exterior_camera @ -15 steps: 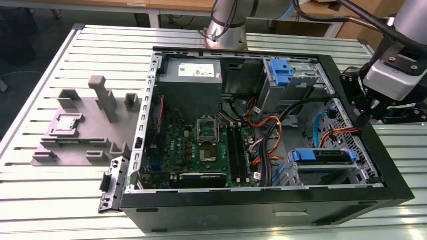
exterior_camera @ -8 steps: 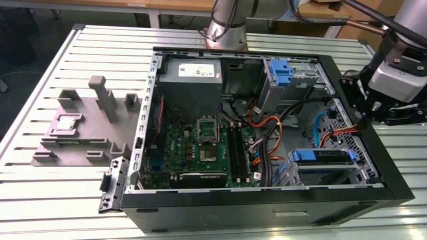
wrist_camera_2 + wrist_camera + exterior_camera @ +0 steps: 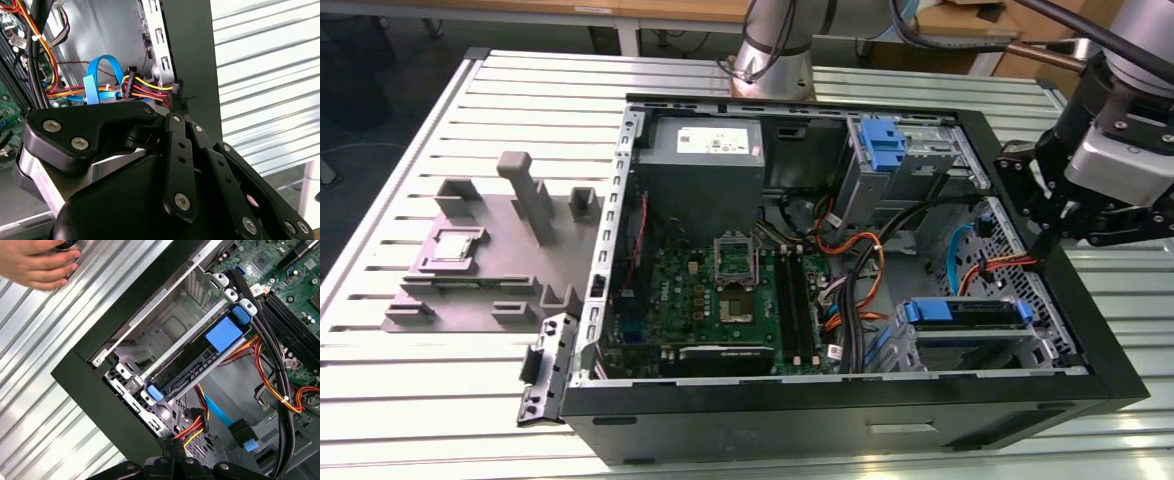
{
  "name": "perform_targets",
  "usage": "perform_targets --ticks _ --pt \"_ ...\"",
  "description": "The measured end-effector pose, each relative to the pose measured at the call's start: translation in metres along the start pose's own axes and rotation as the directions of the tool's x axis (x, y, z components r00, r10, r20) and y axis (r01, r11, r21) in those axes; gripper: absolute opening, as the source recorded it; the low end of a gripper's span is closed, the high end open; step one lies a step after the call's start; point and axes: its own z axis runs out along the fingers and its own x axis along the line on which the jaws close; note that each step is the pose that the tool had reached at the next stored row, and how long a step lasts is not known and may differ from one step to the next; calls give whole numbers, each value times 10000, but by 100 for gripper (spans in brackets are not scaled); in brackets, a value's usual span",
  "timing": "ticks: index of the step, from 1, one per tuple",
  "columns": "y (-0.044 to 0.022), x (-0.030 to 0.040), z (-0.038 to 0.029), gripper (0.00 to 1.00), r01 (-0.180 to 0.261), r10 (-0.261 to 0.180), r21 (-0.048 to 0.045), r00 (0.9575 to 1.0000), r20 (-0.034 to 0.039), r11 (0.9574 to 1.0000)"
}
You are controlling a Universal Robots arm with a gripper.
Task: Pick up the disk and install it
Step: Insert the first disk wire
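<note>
Hovering gripper (image 3: 1051,215) beside seated disk (image 3: 966,312) (case (image 3: 854,420) open)

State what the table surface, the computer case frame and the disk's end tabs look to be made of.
Table: probably aluminium, pale, ribbed, softly shiny.
Computer case: frame looks like matte black painted metal or plastic; bare grey sheet metal inside.
Disk: glossy blue tabs, likely plastic.

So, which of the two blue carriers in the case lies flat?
The one on the disk, at the exterior view's lower right; the other blue carrier stands upright, higher in that view.
</note>
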Motion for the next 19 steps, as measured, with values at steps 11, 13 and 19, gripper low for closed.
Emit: perform_targets --ticks 11,13,19 --pt "3 -7 8 10 1001 -1004 -154 9947 -205 9949" --pt "4 -9 8 10 1070 -1076 -210 9938 -276 9940" --pt "4 -10 9 10 2115 -2116 -43 9772 -189 9774"
